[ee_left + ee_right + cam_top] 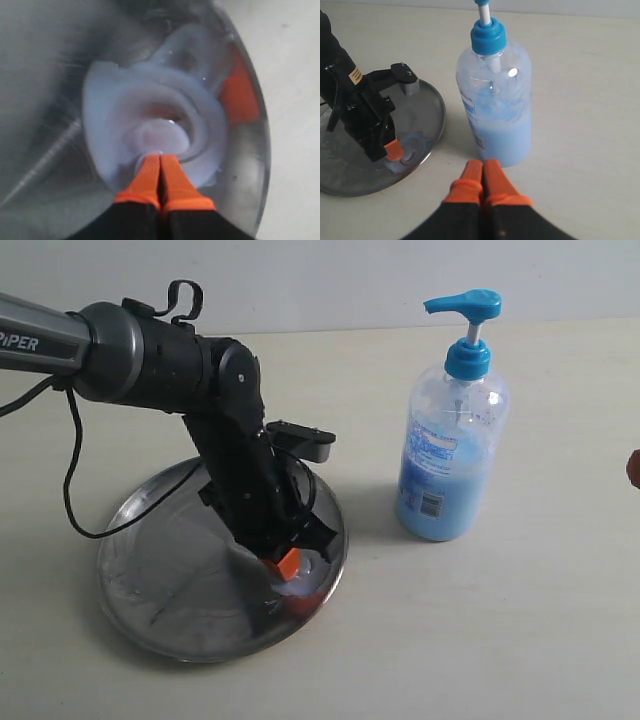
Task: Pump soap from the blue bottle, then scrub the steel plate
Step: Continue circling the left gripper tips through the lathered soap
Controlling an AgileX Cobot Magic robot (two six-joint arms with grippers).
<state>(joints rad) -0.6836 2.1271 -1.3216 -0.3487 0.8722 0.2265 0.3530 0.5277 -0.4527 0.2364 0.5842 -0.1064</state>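
The steel plate (170,560) lies on the table at the left. My left gripper (288,565) points down onto its right part, shut, with its orange tips pressed together in a swirled smear of pale blue soap (150,115). In the left wrist view this gripper (160,156) holds nothing, and the plate's rim (262,150) curves past it. The blue bottle (450,440) stands upright to the right of the plate, about half full. My right gripper (483,165) is shut and empty, held well above the table, apart from the bottle.
A black cable (72,475) loops from the left arm down over the plate's left rim. The left arm's wrist camera (305,440) juts out toward the bottle. The pump head (465,305) points left. The table is pale and plain.
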